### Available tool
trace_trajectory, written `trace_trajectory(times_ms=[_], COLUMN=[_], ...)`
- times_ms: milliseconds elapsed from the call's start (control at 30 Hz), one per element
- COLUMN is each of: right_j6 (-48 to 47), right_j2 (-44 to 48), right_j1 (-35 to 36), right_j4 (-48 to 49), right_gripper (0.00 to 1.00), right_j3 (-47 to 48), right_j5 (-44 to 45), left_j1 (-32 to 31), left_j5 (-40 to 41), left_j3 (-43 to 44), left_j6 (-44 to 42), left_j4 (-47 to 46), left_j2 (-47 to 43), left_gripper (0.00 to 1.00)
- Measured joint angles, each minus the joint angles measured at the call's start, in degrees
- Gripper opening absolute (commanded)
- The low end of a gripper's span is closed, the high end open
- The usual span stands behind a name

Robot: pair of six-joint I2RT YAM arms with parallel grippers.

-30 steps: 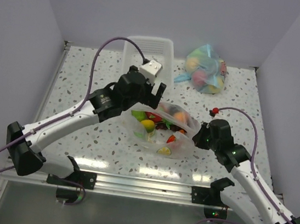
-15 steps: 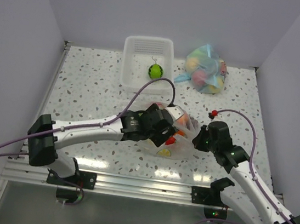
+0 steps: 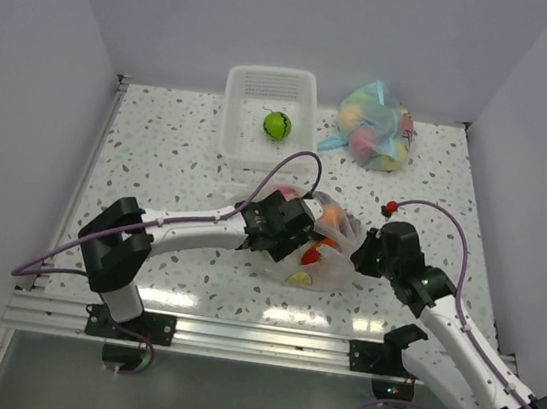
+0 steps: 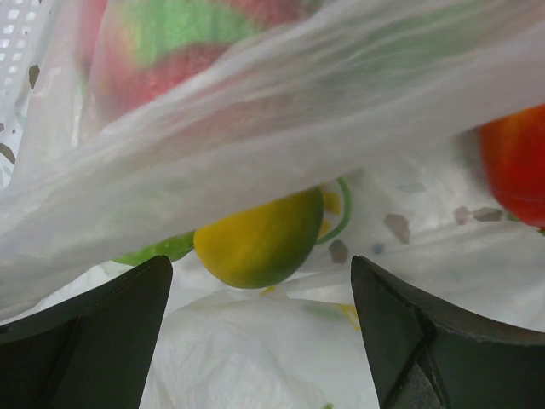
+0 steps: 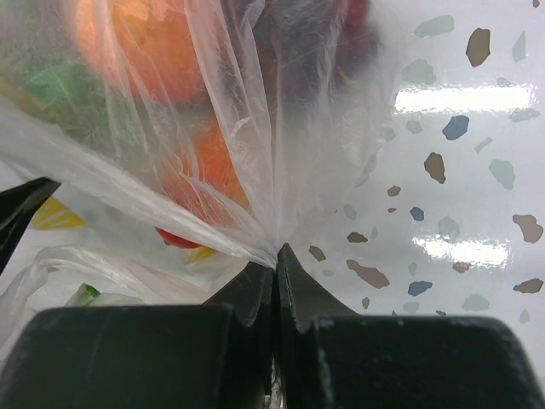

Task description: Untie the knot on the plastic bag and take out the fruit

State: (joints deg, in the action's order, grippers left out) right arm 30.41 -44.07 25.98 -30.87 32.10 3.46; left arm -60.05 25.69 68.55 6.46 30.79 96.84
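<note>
The clear plastic bag point(image 3: 334, 269) lies crumpled at the table's middle, with fruit point(image 3: 312, 255) showing through it. My left gripper point(image 3: 296, 238) is inside the bag's mouth, jaws open. In the left wrist view that gripper point(image 4: 262, 277) frames a yellow-green fruit point(image 4: 260, 239) just ahead, apart from both fingers point(image 4: 94, 341). A fold of the plastic bag point(image 4: 281, 111) hangs over the yellow-green fruit. My right gripper point(image 3: 358, 254) holds the bag's right edge. Its jaws point(image 5: 274, 256) are shut on a gathered pinch of the plastic bag point(image 5: 247, 170). The knot is out of view.
A white basket point(image 3: 234, 109) stands at the back centre with one green lime point(image 3: 277, 124) in it. A blue-tinted bag point(image 3: 374, 129) of pastel fruit lies to the right of the white basket. Grey walls close in three sides.
My left arm swung from the basket back down into the bag's mouth, leaving a green lime in the basket. The right gripper kept its pinch on the bag's edge.
</note>
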Motion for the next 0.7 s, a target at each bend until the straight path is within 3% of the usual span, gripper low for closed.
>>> trace_trajectory(times_ms=[233,700], right_j6=[0.0,0.3], right_j2=[0.0,-1.7], right_j1=[0.0,0.0], right_j4=[0.0,0.4], right_gripper=[0.0,0.0], right_j3=[0.0,-0.7], right_j5=[0.0,-0.1], left_j1=[4.2,4.4], left_j5=[-1.2,-4.2], left_j3=[-3.5,-11.9], left_j6=[-2.5,-0.7], left_j4=[-6.1,-14.0], left_j2=[1.5,1.9], left_gripper=[0.93,0.9])
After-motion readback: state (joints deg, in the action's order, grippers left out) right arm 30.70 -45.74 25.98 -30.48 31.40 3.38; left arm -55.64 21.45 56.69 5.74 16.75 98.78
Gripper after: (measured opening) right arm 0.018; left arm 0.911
